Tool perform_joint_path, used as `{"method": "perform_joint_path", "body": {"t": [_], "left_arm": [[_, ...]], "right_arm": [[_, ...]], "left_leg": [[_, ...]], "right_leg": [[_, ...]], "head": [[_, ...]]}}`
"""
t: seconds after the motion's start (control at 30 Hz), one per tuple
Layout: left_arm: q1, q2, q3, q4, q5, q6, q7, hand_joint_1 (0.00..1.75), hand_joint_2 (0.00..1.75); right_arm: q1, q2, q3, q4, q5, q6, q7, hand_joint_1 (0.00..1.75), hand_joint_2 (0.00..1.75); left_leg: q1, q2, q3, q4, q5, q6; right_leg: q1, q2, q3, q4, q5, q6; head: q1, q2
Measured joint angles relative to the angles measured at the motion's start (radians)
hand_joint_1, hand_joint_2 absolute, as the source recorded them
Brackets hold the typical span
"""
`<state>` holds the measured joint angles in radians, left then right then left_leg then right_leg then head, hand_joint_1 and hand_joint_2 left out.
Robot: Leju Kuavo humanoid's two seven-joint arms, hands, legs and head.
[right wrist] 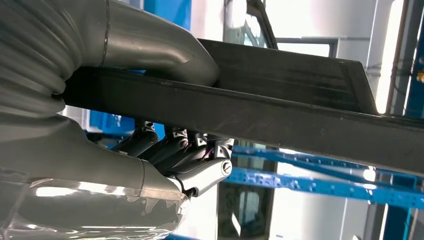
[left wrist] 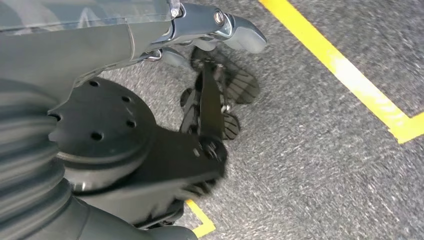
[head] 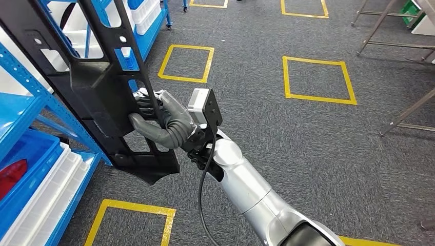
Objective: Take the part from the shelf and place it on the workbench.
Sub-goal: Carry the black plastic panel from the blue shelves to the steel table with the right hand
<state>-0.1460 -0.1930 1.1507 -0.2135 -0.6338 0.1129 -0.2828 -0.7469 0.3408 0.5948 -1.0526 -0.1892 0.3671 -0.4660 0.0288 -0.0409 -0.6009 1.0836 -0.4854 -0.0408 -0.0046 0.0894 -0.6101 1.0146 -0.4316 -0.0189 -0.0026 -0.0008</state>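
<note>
The part point(head: 97, 87) is a long black plastic frame with ribs and openings, held upright and leaning toward the blue shelf point(head: 25, 102) on the left. My right hand point(head: 164, 123) grips it at its lower half, fingers through an opening. In the right wrist view the thumb point(right wrist: 150, 45) lies over the part's black bar point(right wrist: 280, 105) and the darker fingers point(right wrist: 170, 147) curl under it. My left hand point(left wrist: 125, 45) hangs over the grey carpet, holding nothing, thumb and fingers apart.
The shelf holds a blue bin point(head: 20, 164) and white trays point(head: 51, 189). A second blue rack point(head: 149, 25) stands behind the part. Yellow tape squares point(head: 187, 62) mark the carpet. Metal table legs point(head: 405, 113) stand at the right.
</note>
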Motion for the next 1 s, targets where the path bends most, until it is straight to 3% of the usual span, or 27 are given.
{"method": "perform_joint_path", "body": {"t": [0.07, 0.13, 0.17, 0.23, 0.3, 0.33, 0.37, 0.4, 0.43, 0.5, 0.53, 0.6, 0.67, 0.73, 0.8, 0.87, 0.9, 0.93, 0.97, 1.0], "left_arm": [[-0.002, -0.001, 0.002, 0.000, 0.010, 0.001, 0.000, 0.00, 1.75], [-0.006, -0.001, 0.010, 0.000, 0.036, -0.001, -0.002, 0.00, 1.75], [-0.007, -0.001, 0.018, 0.000, 0.057, -0.002, -0.004, 0.00, 1.75], [-0.009, -0.001, 0.042, 0.000, 0.102, -0.005, -0.009, 0.00, 1.75], [-0.005, -0.001, 0.069, 0.000, 0.137, -0.005, -0.014, 0.00, 1.75], [-0.002, -0.001, 0.081, 0.000, 0.147, -0.005, -0.015, 0.00, 1.75], [0.001, 0.000, 0.091, 0.000, 0.153, -0.004, -0.017, 0.00, 1.75], [0.002, 0.000, 0.098, 0.000, 0.156, -0.004, -0.019, 0.00, 1.75], [0.002, 0.000, 0.105, 0.000, 0.156, -0.004, -0.020, 0.00, 1.75], [0.002, 0.000, 0.113, 0.000, 0.153, -0.003, -0.022, 0.00, 1.75], [0.002, 0.000, 0.115, 0.000, 0.150, -0.003, -0.022, 0.00, 1.75], [0.003, -0.001, 0.116, 0.000, 0.143, -0.003, -0.021, 0.00, 1.75], [0.002, -0.001, 0.116, 0.000, 0.135, -0.002, -0.020, 0.00, 1.75], [0.001, 0.000, 0.115, 0.000, 0.127, -0.001, -0.019, 0.00, 1.75], [0.003, 0.003, 0.115, 0.000, 0.122, 0.002, -0.019, 0.00, 1.75], [0.005, 0.005, 0.115, 0.000, 0.117, 0.007, -0.018, 0.00, 1.75], [0.006, 0.005, 0.115, 0.000, 0.114, 0.009, -0.018, 0.00, 1.75], [0.005, 0.006, 0.114, 0.000, 0.113, 0.011, -0.018, 0.00, 1.75], [0.005, 0.006, 0.114, 0.000, 0.112, 0.013, -0.018, 0.00, 1.75], [0.005, 0.006, 0.114, 0.000, 0.111, 0.014, -0.018, 0.00, 1.75]], "right_arm": [[0.000, 0.008, 0.013, -0.002, -0.004, -0.008, 0.003, 1.43, 1.75], [0.003, 0.010, 0.020, -0.003, -0.003, -0.014, 0.010, 1.43, 1.75], [0.005, 0.009, 0.021, -0.005, -0.002, -0.016, 0.013, 1.43, 1.75], [0.006, 0.009, 0.023, -0.008, 0.002, -0.016, 0.016, 1.43, 1.75], [0.009, 0.009, 0.026, -0.009, 0.007, -0.013, 0.019, 1.43, 1.75], [0.012, 0.009, 0.028, -0.009, 0.009, -0.011, 0.019, 1.43, 1.75], [0.015, 0.009, 0.030, -0.009, 0.010, -0.010, 0.019, 1.43, 1.75], [0.017, 0.009, 0.032, -0.009, 0.012, -0.009, 0.019, 1.43, 1.75], [0.019, 0.009, 0.033, -0.009, 0.014, -0.008, 0.019, 1.43, 1.75], [0.018, 0.009, 0.035, -0.009, 0.022, -0.009, 0.018, 1.43, 1.75], [0.017, 0.010, 0.036, -0.010, 0.027, -0.011, 0.018, 1.43, 1.75], [0.016, 0.010, 0.040, -0.011, 0.042, -0.019, 0.017, 1.43, 1.75], [0.018, 0.010, 0.043, -0.012, 0.062, -0.031, 0.017, 1.43, 1.75], [0.019, 0.010, 0.047, -0.014, 0.082, -0.045, 0.015, 1.43, 1.75], [0.021, 0.010, 0.050, -0.016, 0.099, -0.055, 0.012, 1.43, 1.75], [0.028, 0.010, 0.052, -0.016, 0.115, -0.063, 0.012, 1.43, 1.75], [0.032, 0.010, 0.053, -0.016, 0.123, -0.067, 0.012, 1.43, 1.75], [0.034, 0.010, 0.055, -0.017, 0.130, -0.070, 0.012, 1.43, 1.75], [0.036, 0.010, 0.057, -0.017, 0.135, -0.073, 0.012, 1.43, 1.75], [0.035, 0.010, 0.059, -0.018, 0.139, -0.076, 0.011, 1.43, 1.75]], "left_leg": [[0.004, -0.032, 0.024, -0.056, 0.011, 0.004], [0.001, -0.019, 0.023, -0.057, 0.014, 0.017], [0.001, -0.009, 0.024, -0.060, 0.017, 0.024], [-0.001, 0.015, 0.026, -0.066, 0.021, 0.039], [-0.007, 0.041, 0.026, -0.067, 0.021, 0.048], [-0.011, 0.055, 0.026, -0.067, 0.021, 0.050], [-0.013, 0.068, 0.026, -0.067, 0.020, 0.051], [-0.016, 0.080, 0.026, -0.067, 0.019, 0.052], [-0.018, 0.091, 0.027, -0.067, 0.018, 0.053], [-0.022, 0.110, 0.031, -0.067, 0.015, 0.051], [-0.024, 0.117, 0.033, -0.067, 0.013, 0.048], [-0.026, 0.135, 0.035, -0.068, 0.011, 0.041], [-0.025, 0.146, 0.039, -0.068, 0.006, 0.033], [-0.022, 0.109, 0.024, -0.024, -0.027, 0.024], [-0.018, 0.061, -0.031, 0.097, -0.091, 0.018], [-0.015, 0.050, -0.084, 0.208, -0.126, 0.012], [-0.013, 0.049, -0.089, 0.214, -0.114, 0.009], [-0.010, 0.047, -0.074, 0.178, -0.084, 0.006], [-0.005, 0.037, -0.045, 0.112, -0.043, 0.002], [0.001, 0.013, -0.015, 0.044, -0.014, -0.004]], "right_leg": [[0.000, 0.019, -0.011, 0.008, 0.000, 0.013], [-0.001, 0.035, -0.018, 0.006, 0.005, 0.024], [-0.001, 0.031, -0.021, 0.010, 0.003, 0.029], [0.001, -0.011, -0.048, 0.067, -0.033, 0.035], [0.001, -0.063, -0.110, 0.200, -0.098, 0.040], [0.001, -0.074, -0.140, 0.264, -0.121, 0.041], [0.001, -0.079, -0.157, 0.298, -0.127, 0.040], [0.001, -0.082, -0.155, 0.295, -0.116, 0.037], [0.003, -0.088, -0.131, 0.250, -0.088, 0.031], [0.017, -0.126, -0.049, 0.100, -0.031, 0.013], [0.025, -0.145, -0.018, 0.042, -0.016, 0.005], [0.037, -0.159, 0.000, 0.000, -0.013, -0.005], [0.034, -0.136, 0.002, -0.010, -0.005, -0.010], [0.025, -0.115, 0.010, -0.025, 0.004, -0.016], [0.020, -0.093, 0.014, -0.030, 0.008, -0.020], [0.019, -0.067, 0.013, -0.028, 0.008, -0.021], [0.017, -0.052, 0.013, -0.025, 0.007, -0.019], [0.015, -0.038, 0.013, -0.020, 0.006, -0.016], [0.012, -0.023, 0.012, -0.014, 0.003, -0.012], [0.010, -0.010, 0.009, -0.005, -0.001, -0.005]], "head": [[-0.001, 0.000], [-0.001, 0.000], [0.000, 0.000], [0.007, 0.000], [0.013, 0.000], [0.013, 0.000], [0.013, 0.000], [0.013, 0.000], [0.013, 0.000], [0.013, 0.000], [0.013, 0.000], [0.013, 0.000], [0.012, 0.000], [0.011, 0.000], [0.008, 0.000], [0.006, 0.000], [0.007, 0.000], [0.006, 0.000], [0.006, 0.000], [0.006, 0.000]]}}
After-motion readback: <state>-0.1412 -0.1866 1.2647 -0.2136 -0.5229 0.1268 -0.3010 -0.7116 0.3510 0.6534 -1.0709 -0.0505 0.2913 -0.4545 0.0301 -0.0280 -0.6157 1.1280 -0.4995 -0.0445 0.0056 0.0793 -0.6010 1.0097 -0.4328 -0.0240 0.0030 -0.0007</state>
